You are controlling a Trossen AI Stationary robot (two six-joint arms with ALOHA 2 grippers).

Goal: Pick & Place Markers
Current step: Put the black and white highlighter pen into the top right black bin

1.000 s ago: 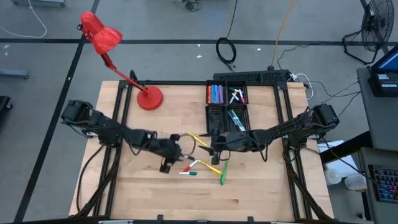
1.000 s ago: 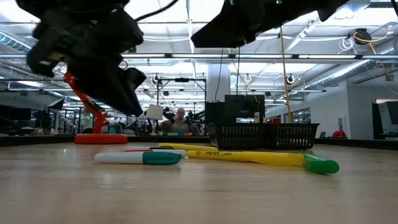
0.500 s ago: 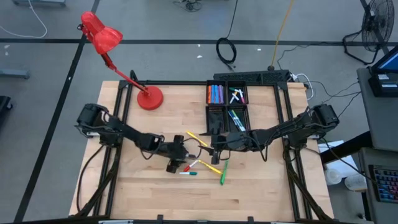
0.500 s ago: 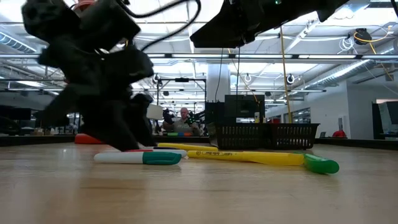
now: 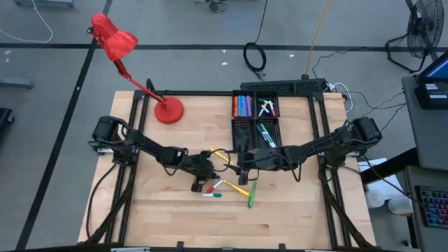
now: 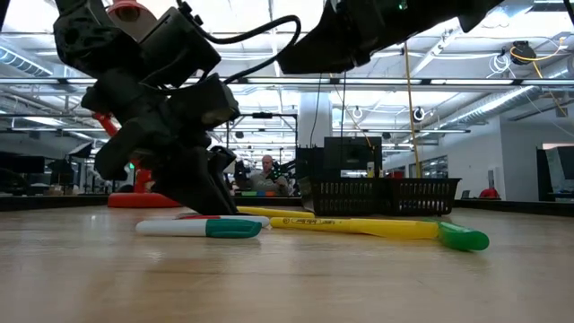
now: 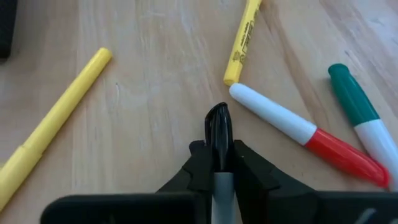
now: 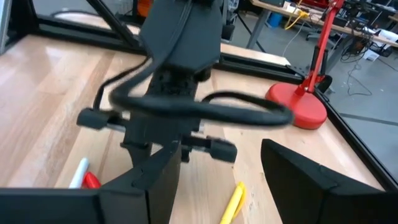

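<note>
Several markers lie flat on the table's middle: a white-and-red one [image 7: 305, 134], a white-and-teal one [image 7: 360, 118] [image 6: 202, 228], two yellow ones [image 7: 56, 118] [image 7: 244, 37], and a green one [image 6: 368, 226] [image 5: 250, 194]. More markers fill the black tray [image 5: 255, 115]. My left gripper [image 7: 219, 146] [image 5: 205, 180] is low over the table beside the loose markers, shut on a black-capped marker [image 7: 219, 121]. My right gripper [image 8: 227, 180] [image 5: 240, 166] hangs open above the table just right of them, touching nothing. My left gripper pinches the black-capped marker between its two fingers [image 7: 200, 163], which lie along its length. The black cap end [image 7: 219, 118] sticks out past the fingertips and points down at a slant toward the wood. Whether the cap touches the table I cannot tell.
A red desk lamp stands on its base [image 5: 168, 110] at the far left of the table. The tray sits at the far edge, right of centre. Bare wood stretches along the near edge [image 5: 210, 224]. A person shows in the room behind [image 6: 262, 170].
My left gripper has moved toward the table's right and come down from well above the table to just over it, beside the loose markers. The markers on the table and my right arm have stayed where they were.
</note>
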